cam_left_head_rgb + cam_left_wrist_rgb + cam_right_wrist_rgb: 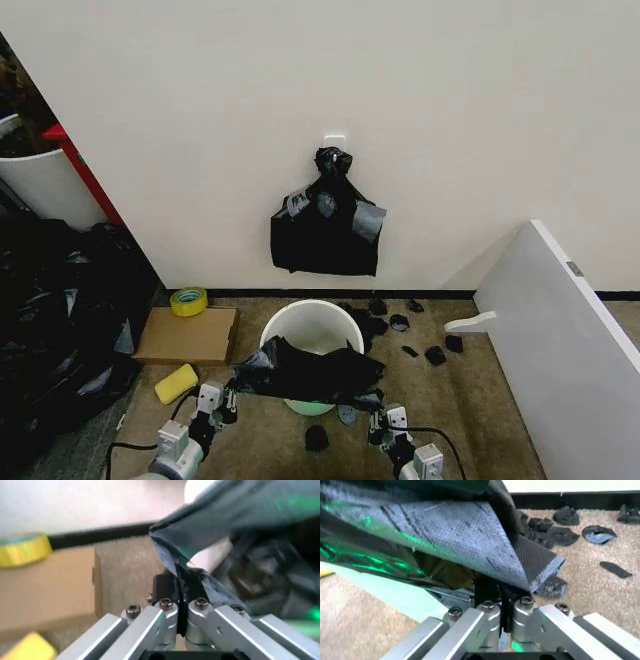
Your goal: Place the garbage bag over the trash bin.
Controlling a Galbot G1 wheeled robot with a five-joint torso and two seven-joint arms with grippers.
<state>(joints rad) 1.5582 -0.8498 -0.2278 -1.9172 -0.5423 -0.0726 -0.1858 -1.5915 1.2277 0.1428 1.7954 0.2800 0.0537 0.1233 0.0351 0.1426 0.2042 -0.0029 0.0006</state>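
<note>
Currently the garbage bag (308,372) is stretched sideways between the two grippers, hanging across the near side of the trash bin (318,327) and covering its near rim and front wall. It has not yet been drawn over the opening: the far rim and the white inside are uncovered. Holding the bag at two opposite edges keeps the thin film spread wide, which the job needs if the mouth is to pass around the rim.

The left gripper (214,399) sits low at the bag's left end; in its wrist view the fingers (165,609) are clamped together with a fold of black film pinched between them. The right gripper (385,418) holds the right end the same way, fingers (490,611) closed on a gathered corner.

The bin stands on the carpet just before the wall. On the wall above hangs a knotted bundle of bags (326,225). Small black scraps (405,330) lie to the bin's right. To its left a flat cardboard box (188,334) carries a roll of yellow tape (188,301), with a yellow sponge (176,383) nearby.
</note>
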